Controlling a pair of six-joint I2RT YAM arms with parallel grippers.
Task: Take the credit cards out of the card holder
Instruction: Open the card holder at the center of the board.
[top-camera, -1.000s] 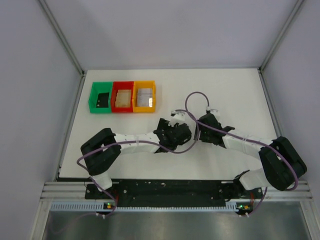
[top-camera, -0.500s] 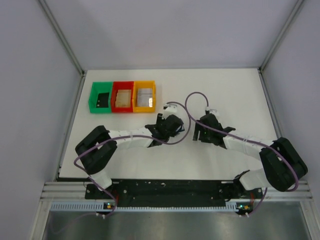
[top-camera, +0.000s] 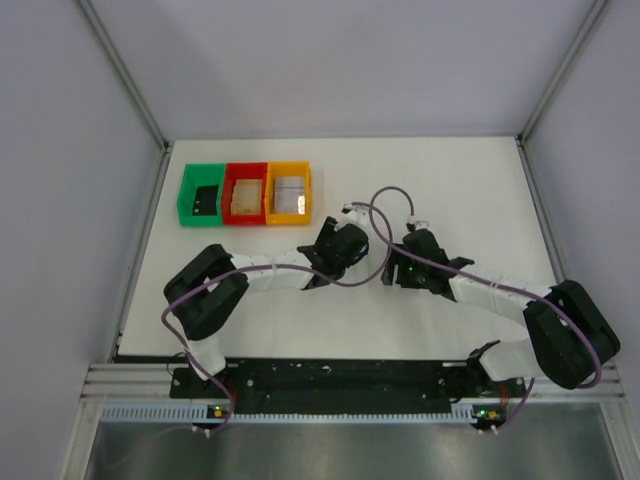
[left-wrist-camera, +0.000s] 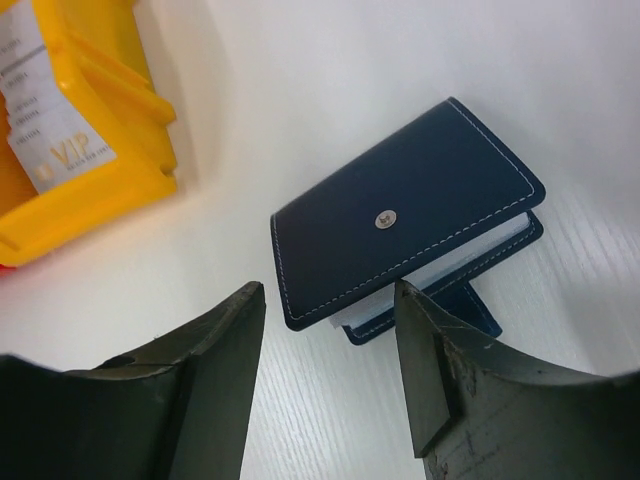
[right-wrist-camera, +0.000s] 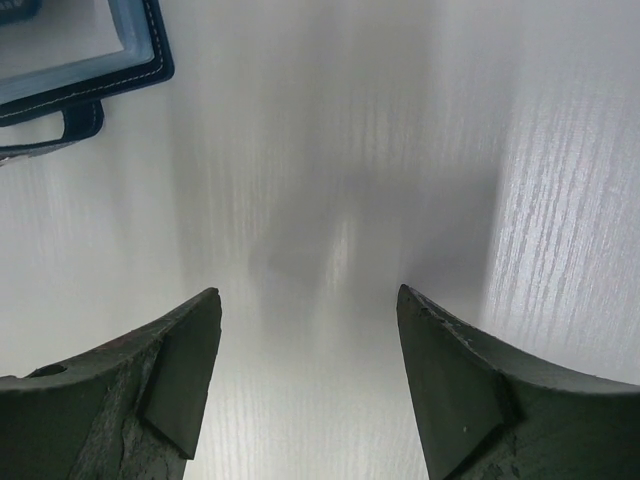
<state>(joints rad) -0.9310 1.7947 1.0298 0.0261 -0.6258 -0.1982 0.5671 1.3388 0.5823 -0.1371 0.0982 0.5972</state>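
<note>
Navy-blue card holder lies folded shut on the white counter. Its snap stud faces up, pale inner layers show between the covers, and a strap tab pokes out beneath. The left gripper hangs over the holder's near corner, jaws released with nothing between them. The right gripper is likewise released and empty above bare counter, with one corner of the holder at the upper left of its wrist view. Beside the holder stands the orange-yellow bin, which contains a pale credit card printed "VIP". In the overhead view this bin ends a row with the red bin and the green bin at the far left of the counter. The holder itself is hidden under the arms there.
</note>
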